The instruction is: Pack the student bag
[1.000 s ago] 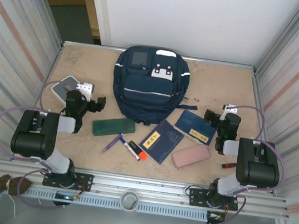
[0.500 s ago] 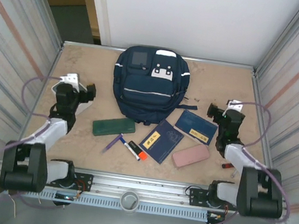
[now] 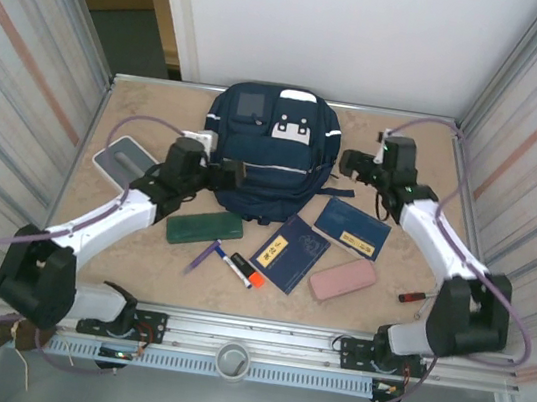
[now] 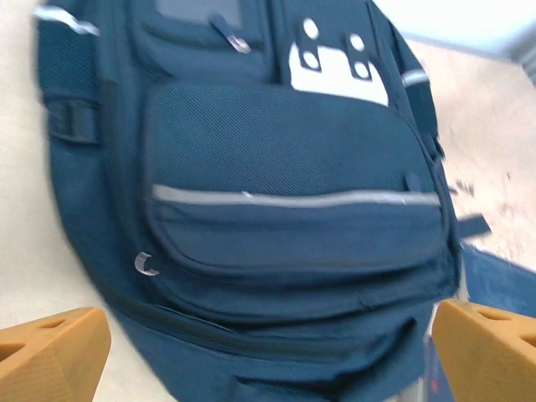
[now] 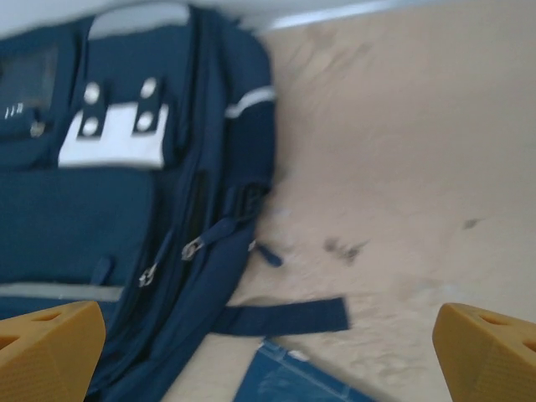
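Note:
The student bag (image 3: 269,151) is a large navy backpack with white stripes, lying flat at the back middle of the table. My left gripper (image 3: 228,173) hovers open over its lower left side. In the left wrist view the bag (image 4: 285,167) spans the frame, and the orange fingertips (image 4: 52,350) stand wide apart with nothing between them. My right gripper (image 3: 353,165) is open just off the bag's right edge. In the right wrist view the bag (image 5: 126,209) lies to the left, with its zipper pulls and a loose strap (image 5: 285,316) on the table.
In front of the bag lie a green pencil case (image 3: 205,228), a purple pen (image 3: 203,255), a marker (image 3: 235,268), two dark-blue booklets (image 3: 289,253) (image 3: 350,228), a pink case (image 3: 343,279) and a small red item (image 3: 412,296). A grey-white device (image 3: 121,161) sits left. Pale striped walls close both sides.
Both arms have unfolded from near their bases and reached forward and inward to the bag's two sides. Both grippers have stayed open.

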`<state>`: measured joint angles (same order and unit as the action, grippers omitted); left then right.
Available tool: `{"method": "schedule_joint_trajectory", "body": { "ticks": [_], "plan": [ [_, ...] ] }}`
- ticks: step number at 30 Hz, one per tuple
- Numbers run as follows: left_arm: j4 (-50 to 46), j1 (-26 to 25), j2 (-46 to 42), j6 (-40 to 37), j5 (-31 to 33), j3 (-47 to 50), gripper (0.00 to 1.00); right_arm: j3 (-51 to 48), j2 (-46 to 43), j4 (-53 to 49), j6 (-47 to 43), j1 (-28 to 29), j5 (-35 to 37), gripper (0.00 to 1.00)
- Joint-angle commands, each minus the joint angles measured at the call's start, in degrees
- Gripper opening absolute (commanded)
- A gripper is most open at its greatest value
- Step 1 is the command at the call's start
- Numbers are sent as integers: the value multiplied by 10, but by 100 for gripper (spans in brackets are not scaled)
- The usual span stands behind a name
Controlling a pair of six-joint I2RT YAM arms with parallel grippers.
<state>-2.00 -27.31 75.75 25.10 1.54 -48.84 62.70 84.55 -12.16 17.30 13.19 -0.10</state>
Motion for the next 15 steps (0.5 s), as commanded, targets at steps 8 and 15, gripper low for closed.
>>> {"method": "schedule_joint_trajectory", "body": {
  "ticks": [8,15],
  "plan": [
    [-50,-18,66,94,-97,-25,99,186,197,-118,72,-48,-223,94],
    [-65,-4,125,103,-48,-59,99,267,312,-113,108,-34,-216,88]
  ]
}}
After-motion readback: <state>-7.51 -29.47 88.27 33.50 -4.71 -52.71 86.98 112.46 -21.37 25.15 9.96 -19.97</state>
